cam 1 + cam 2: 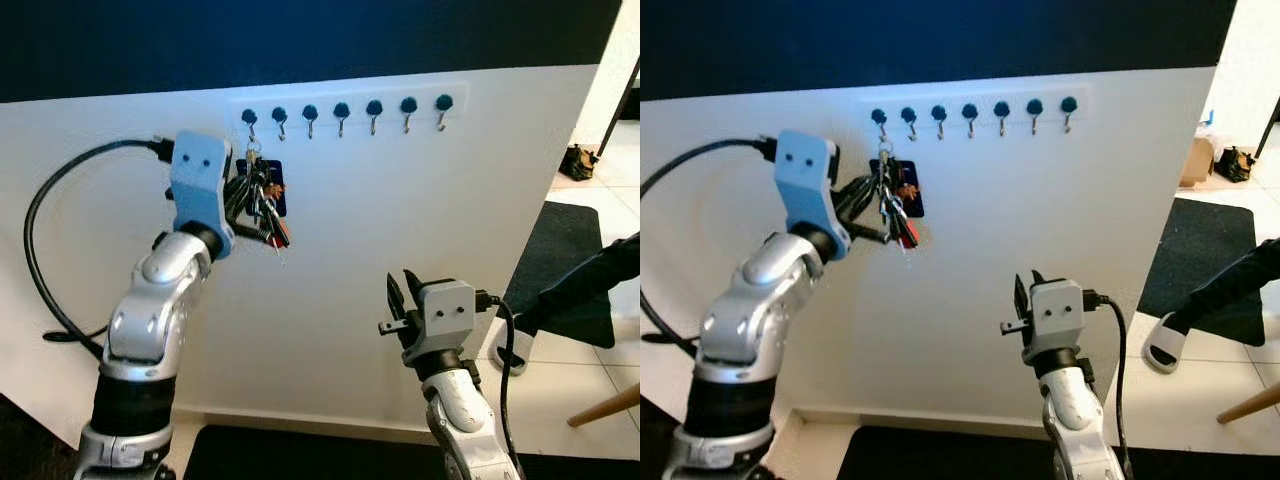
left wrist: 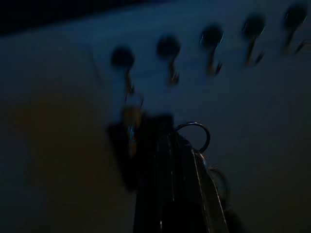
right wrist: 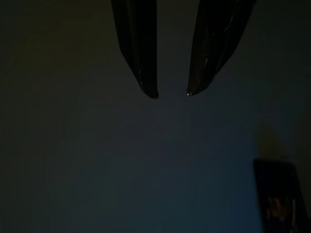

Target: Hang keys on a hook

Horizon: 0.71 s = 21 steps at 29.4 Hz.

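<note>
Nearest to us, low on the right, our right pincer [image 1: 397, 300] hangs in front of the white wall [image 1: 420, 220] without touching anything; its two black fingers [image 3: 141, 53] stand apart with a clear gap between the tips, holding nothing. A black cable [image 1: 505, 345] loops out of its grey wrist housing.

Higher up on our left, the silver left arm [image 1: 150, 320] is raised toward the wall, a thick black cable [image 1: 45, 230] arcing out from behind its blue wrist block [image 1: 200, 190]. Our left pincer [image 1: 245, 200] reaches into the bunch of keys [image 1: 265, 205], and the wrist view shows its fingers [image 2: 170, 184] pressed close together with a key ring [image 2: 194, 133] at their tips, so we read it as pinching the keys. The bunch, with a red piece and a dark blue tag [image 1: 275, 185] behind it, sits against the wall just under the leftmost hook [image 1: 250, 128]; a ring [image 2: 133, 99] seems to hang from that hook, though the dim, blurred wrist view leaves this uncertain.

Farther back, a white rail [image 1: 345, 108] on the wall carries a row of seven dark-capped hooks. Above the white wall runs a dark blue band [image 1: 300, 40]. Off to the right, on the tiled floor [image 1: 600, 380], are a dark mat [image 1: 560, 250] and a person's leg in dark trousers [image 1: 590, 275]
</note>
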### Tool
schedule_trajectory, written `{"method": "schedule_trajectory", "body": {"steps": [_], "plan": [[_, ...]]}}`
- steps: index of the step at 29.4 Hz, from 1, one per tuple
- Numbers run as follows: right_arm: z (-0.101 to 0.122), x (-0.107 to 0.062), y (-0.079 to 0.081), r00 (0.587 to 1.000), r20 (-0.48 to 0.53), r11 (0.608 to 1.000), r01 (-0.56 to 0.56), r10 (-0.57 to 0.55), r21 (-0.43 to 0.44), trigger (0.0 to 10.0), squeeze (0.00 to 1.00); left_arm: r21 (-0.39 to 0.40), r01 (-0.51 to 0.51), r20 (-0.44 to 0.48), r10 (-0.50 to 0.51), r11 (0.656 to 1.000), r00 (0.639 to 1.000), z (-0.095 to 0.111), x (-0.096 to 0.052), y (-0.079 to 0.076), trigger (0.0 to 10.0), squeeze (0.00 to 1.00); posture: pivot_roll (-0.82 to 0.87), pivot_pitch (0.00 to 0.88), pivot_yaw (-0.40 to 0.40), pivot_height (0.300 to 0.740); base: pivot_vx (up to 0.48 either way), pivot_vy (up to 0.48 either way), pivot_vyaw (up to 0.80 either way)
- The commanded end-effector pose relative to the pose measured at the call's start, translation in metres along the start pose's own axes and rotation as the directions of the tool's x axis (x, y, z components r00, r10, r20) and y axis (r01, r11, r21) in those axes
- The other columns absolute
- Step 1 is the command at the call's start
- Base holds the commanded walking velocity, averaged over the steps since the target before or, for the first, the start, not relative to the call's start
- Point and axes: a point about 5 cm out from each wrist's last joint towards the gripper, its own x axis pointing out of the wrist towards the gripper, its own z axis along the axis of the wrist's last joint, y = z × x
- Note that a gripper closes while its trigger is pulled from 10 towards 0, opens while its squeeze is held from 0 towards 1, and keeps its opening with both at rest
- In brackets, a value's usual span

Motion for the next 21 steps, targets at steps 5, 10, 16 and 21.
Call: {"method": "schedule_trajectory", "body": {"steps": [5, 10, 16, 21], "plan": [[0.002, 0.003, 0.005, 1.000, -0.001, 1.000, -0.014, 0.014, 0.012, 10.0, 0.00, -0.015, 0.064, 0.018, -0.063, 0.998, 0.998, 0.008, 0.006, -0.014, 10.0, 0.00, 0.05, 0.167, 0.110, 0.740, 0.000, 0.000, 0.00], [0.002, 0.003, 0.005, 1.000, -0.001, 1.000, -0.010, 0.010, 0.012, 10.0, 0.00, -0.041, 0.089, 0.010, -0.089, 0.995, 0.996, 0.011, 0.016, -0.027, 10.0, 0.00, 0.05, 0.171, 0.114, 0.740, 0.000, 0.000, 0.00], [0.006, 0.004, -0.003, 1.000, 0.008, 1.000, 0.014, -0.014, 0.002, 10.0, 0.00, -0.035, 0.108, 0.025, -0.107, 0.994, 0.994, 0.017, 0.034, -0.033, 10.0, 0.00, 0.05, 0.175, 0.124, 0.740, 0.000, 0.000, 0.00], [0.007, 0.004, -0.005, 1.000, 0.011, 1.000, 0.023, -0.023, -0.002, 10.0, 0.00, -0.037, 0.101, 0.006, -0.101, 0.994, 0.995, 0.014, 0.040, -0.031, 10.0, 0.00, 0.04, 0.175, 0.131, 0.740, 0.000, 0.000, 0.00]]}}
